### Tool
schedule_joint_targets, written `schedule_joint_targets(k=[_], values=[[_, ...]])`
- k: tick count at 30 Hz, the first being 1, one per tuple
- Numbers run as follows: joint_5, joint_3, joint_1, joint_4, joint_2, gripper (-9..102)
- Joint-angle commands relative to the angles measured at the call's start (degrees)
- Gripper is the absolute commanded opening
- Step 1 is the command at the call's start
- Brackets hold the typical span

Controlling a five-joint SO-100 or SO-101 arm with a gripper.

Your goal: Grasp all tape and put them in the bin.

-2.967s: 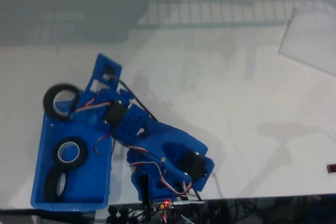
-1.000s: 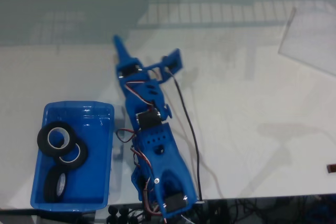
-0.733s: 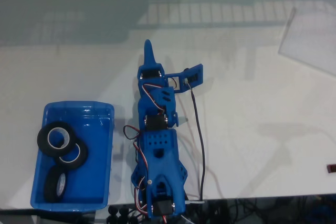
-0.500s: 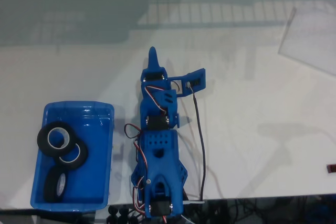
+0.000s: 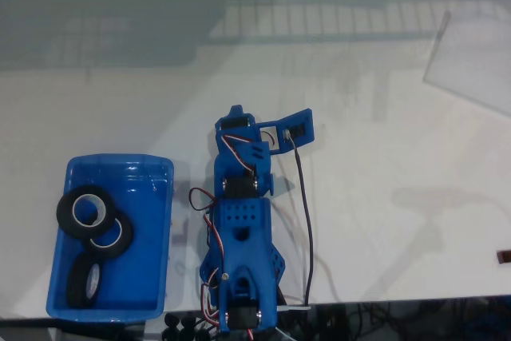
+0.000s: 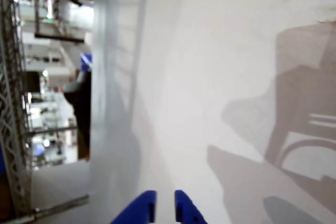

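In the fixed view, the blue arm [image 5: 239, 229] lay folded back over its base at the 6 o'clock edge of the white counter [image 5: 383, 141], its wrist end pointing toward 12 o'clock. The fingers [image 5: 233, 111] were tucked at the top of the arm, too foreshortened here to read their gap. The blue bin [image 5: 156, 229] sat at about 9 o'clock from the arm's body, just beside it but apart, its long axis running 12 to 6. All three tape rolls were inside it: the upper tape roll [image 5: 81, 209] leaned on the middle tape roll [image 5: 110, 234], and the lower tape roll [image 5: 83, 281] stood on edge near the bin's 6 o'clock end. No tape lay on the counter, so the task looked finished, and any coming move was judged to be a settle to rest, with nothing standing in the way. A black cable [image 5: 302, 221] trailed along the arm's 3 o'clock side. A clear sheet [image 5: 471, 61] lay well apart at 2 o'clock.

In the wrist view, the fingers [image 6: 164, 208] entered from 6 o'clock as two blue tips, nearly closed with a narrow slit between them, gripping nothing. Beyond them lay bare counter [image 6: 210, 77] crossed by soft shadows.
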Motion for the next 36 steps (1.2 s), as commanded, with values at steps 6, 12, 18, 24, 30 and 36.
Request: schedule_joint_targets(k=[6, 12, 18, 24, 30, 36], values=[[-1.58, 1.58, 0.53, 0.97, 0.79, 0], [-1.93, 1.58, 0.44, 0.97, 0.79, 0], [-2.11, 1.58, 0.44, 0.97, 0.79, 0], [-2.11, 1.58, 0.44, 0.97, 0.79, 0], [-2.29, 1.58, 0.44, 0.97, 0.79, 0], [-2.55, 1.76, 0.44, 0.62, 0.79, 0]])
